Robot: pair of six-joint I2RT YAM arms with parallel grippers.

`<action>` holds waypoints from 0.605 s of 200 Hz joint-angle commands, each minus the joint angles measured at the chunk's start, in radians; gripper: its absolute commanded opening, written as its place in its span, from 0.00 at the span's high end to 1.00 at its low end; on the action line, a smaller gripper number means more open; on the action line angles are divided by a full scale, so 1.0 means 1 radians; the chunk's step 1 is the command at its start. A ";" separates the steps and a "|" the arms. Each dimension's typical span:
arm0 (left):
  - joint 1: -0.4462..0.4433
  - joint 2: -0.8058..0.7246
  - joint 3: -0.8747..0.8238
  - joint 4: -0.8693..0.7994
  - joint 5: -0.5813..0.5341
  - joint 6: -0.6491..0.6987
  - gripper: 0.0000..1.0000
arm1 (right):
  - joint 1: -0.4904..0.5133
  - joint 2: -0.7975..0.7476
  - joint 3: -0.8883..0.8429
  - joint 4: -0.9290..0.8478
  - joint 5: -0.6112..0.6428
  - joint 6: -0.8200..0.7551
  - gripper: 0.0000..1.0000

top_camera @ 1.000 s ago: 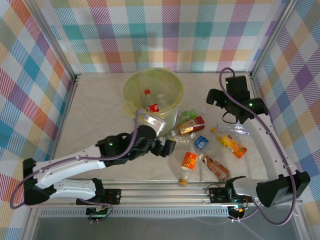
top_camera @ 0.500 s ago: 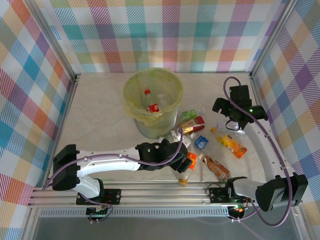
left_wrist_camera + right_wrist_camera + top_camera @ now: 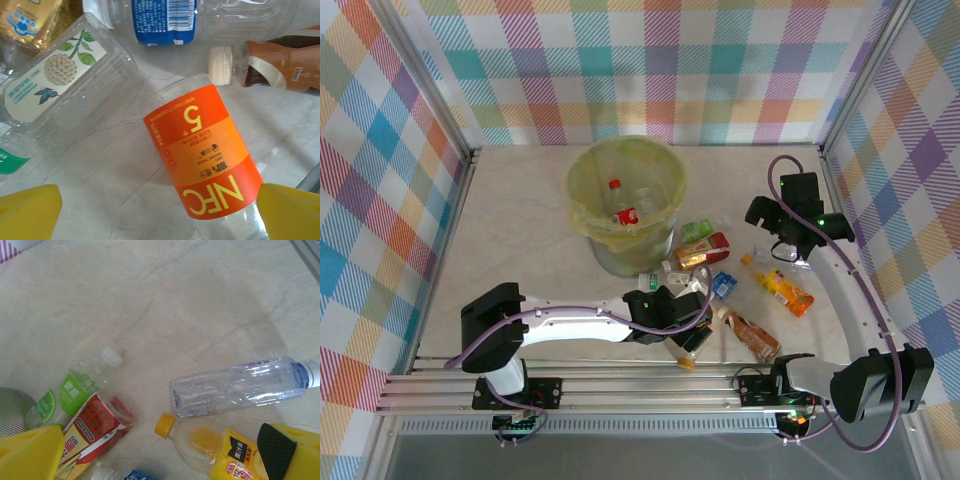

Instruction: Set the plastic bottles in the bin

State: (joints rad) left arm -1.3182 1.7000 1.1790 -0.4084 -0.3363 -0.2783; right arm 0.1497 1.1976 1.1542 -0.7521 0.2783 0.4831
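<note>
The bin [image 3: 625,195], lined with a yellow-green bag, stands mid-table with a red-capped bottle [image 3: 620,205] inside. Several plastic bottles lie to its right. My left gripper [image 3: 692,318] is open and low over an orange-labelled bottle [image 3: 205,160]. That bottle lies between the yellow fingertips [image 3: 27,212], close to the right one. My right gripper [image 3: 788,238] is open above a clear crushed bottle [image 3: 240,387] and a yellow-capped juice bottle [image 3: 215,450], holding nothing.
A blue-labelled bottle [image 3: 165,17], a brown bottle [image 3: 280,65] and a clear flower-labelled bottle [image 3: 65,85] crowd around the orange one. A red-labelled bottle [image 3: 92,432] and a green-labelled bottle [image 3: 70,395] lie near the bin's wall [image 3: 10,412]. The frame rail [image 3: 640,385] runs along the near edge.
My left arm has swung away from the bin, stretching right and down over the orange-labelled bottle. My right gripper came slightly nearer, then held still. Both stayed open.
</note>
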 commanded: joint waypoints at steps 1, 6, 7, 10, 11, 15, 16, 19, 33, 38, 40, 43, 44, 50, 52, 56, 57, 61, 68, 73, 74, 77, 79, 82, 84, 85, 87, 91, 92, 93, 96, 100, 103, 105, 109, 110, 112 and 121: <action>-0.008 0.034 0.041 0.031 0.053 0.014 0.00 | -0.009 -0.006 -0.013 0.021 -0.013 0.007 0.00; -0.009 0.045 0.046 0.032 0.062 0.012 0.00 | -0.009 -0.006 -0.014 0.023 -0.014 0.008 0.00; -0.009 0.047 0.047 0.032 0.063 0.011 0.00 | -0.009 -0.006 -0.014 0.024 -0.014 0.008 0.00; -0.009 0.053 0.050 0.032 0.066 0.010 0.00 | -0.009 -0.006 -0.016 0.025 -0.015 0.008 0.00; -0.009 0.054 0.051 0.032 0.068 0.009 0.00 | -0.009 -0.005 -0.016 0.025 -0.016 0.008 0.00; -0.008 0.063 0.053 0.034 0.073 0.007 0.00 | -0.009 -0.006 -0.017 0.026 -0.017 0.008 0.00; -0.008 0.063 0.054 0.034 0.074 0.007 0.00 | -0.009 -0.006 -0.017 0.026 -0.017 0.008 0.00; -0.008 0.069 0.056 0.034 0.076 0.006 0.00 | -0.009 -0.007 -0.018 0.028 -0.019 0.009 0.00; -0.008 0.098 0.070 0.029 0.070 -0.005 0.00 | -0.010 -0.005 -0.022 0.034 -0.021 0.010 0.01; -0.009 0.108 0.074 0.027 0.064 -0.007 0.00 | -0.010 -0.005 -0.024 0.034 -0.021 0.011 0.00; -0.008 0.112 0.077 0.027 0.061 -0.009 0.00 | -0.010 -0.004 -0.024 0.034 -0.021 0.011 0.00; -0.007 0.118 0.080 0.023 0.055 -0.012 0.00 | -0.010 -0.004 -0.024 0.035 -0.021 0.011 0.00; -0.007 0.120 0.081 0.022 0.054 -0.012 0.00 | -0.010 -0.004 -0.024 0.034 -0.022 0.010 0.00; -0.008 0.131 0.089 0.016 0.044 -0.017 0.00 | -0.010 -0.003 -0.022 0.036 -0.021 0.009 0.00; -0.009 0.135 0.091 0.014 0.040 -0.018 0.00 | -0.010 -0.003 -0.023 0.036 -0.023 0.010 0.00; -0.008 0.145 0.096 0.010 0.035 -0.019 0.00 | -0.010 -0.003 -0.024 0.036 -0.024 0.009 0.00; -0.008 0.147 0.098 0.009 0.033 -0.020 0.00 | -0.010 -0.003 -0.024 0.036 -0.024 0.009 0.00; -0.009 0.157 0.104 0.003 0.027 -0.022 0.00 | -0.010 -0.002 -0.024 0.036 -0.024 0.009 0.01; -0.009 0.172 0.117 -0.011 0.014 -0.027 0.00 | -0.010 -0.002 -0.024 0.037 -0.025 0.008 0.00; -0.008 0.183 0.124 -0.020 0.006 -0.030 0.00 | -0.010 -0.003 -0.024 0.036 -0.025 0.008 0.01; -0.008 0.184 0.126 -0.021 0.005 -0.031 0.00 | -0.010 -0.003 -0.024 0.037 -0.025 0.007 0.00; -0.007 0.191 0.130 -0.026 0.000 -0.033 0.00 | -0.010 -0.003 -0.024 0.037 -0.024 0.006 0.00; -0.007 0.196 0.132 -0.028 -0.002 -0.034 0.00 | -0.009 -0.003 -0.024 0.037 -0.025 0.006 0.00; -0.006 0.200 0.135 -0.031 -0.005 -0.035 0.00 | -0.010 -0.003 -0.024 0.037 -0.025 0.006 0.00; -0.005 0.203 0.135 -0.032 -0.007 -0.035 0.00 | -0.010 -0.003 -0.024 0.037 -0.025 0.006 0.00; -0.005 0.205 0.135 -0.032 -0.007 -0.036 0.01 | -0.010 -0.003 -0.024 0.037 -0.025 0.006 0.00; -0.005 0.209 0.136 -0.033 -0.008 -0.037 0.01 | -0.010 -0.003 -0.024 0.037 -0.025 0.006 0.00; -0.003 0.215 0.138 -0.035 -0.008 -0.040 0.02 | -0.010 -0.004 -0.024 0.037 -0.025 0.005 0.00; -0.003 0.216 0.139 -0.035 -0.008 -0.039 0.02 | -0.010 -0.004 -0.024 0.037 -0.025 0.005 0.00; -0.002 0.218 0.140 -0.035 -0.008 -0.039 0.02 | -0.010 -0.004 -0.024 0.037 -0.025 0.004 0.00; 0.000 0.222 0.140 -0.037 -0.006 -0.040 0.03 | -0.010 -0.005 -0.025 0.037 -0.025 0.005 0.00; 0.003 0.228 0.142 -0.039 -0.007 -0.042 0.04 | -0.010 -0.004 -0.025 0.037 -0.025 0.004 0.00; 0.005 0.233 0.144 -0.039 -0.007 -0.042 0.04 | -0.010 -0.006 -0.026 0.038 -0.025 0.004 0.00; 0.006 0.235 0.143 -0.040 -0.007 -0.043 0.05 | -0.010 -0.006 -0.026 0.039 -0.026 0.004 0.00; 0.009 0.239 0.144 -0.041 -0.009 -0.043 0.07 | -0.010 -0.007 -0.027 0.039 -0.027 0.004 0.00; 0.010 0.240 0.144 -0.040 -0.008 -0.043 0.07 | -0.009 -0.007 -0.028 0.040 -0.027 0.005 0.00; 0.011 0.242 0.145 -0.040 -0.009 -0.043 0.07 | -0.010 -0.007 -0.028 0.040 -0.027 0.005 0.00; 0.016 0.251 0.148 -0.041 -0.008 -0.043 0.09 | -0.011 -0.009 -0.030 0.043 -0.026 0.004 0.00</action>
State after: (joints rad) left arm -1.3151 1.9224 1.2972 -0.4126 -0.3176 -0.3042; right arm 0.1440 1.1976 1.1385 -0.7334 0.2668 0.4831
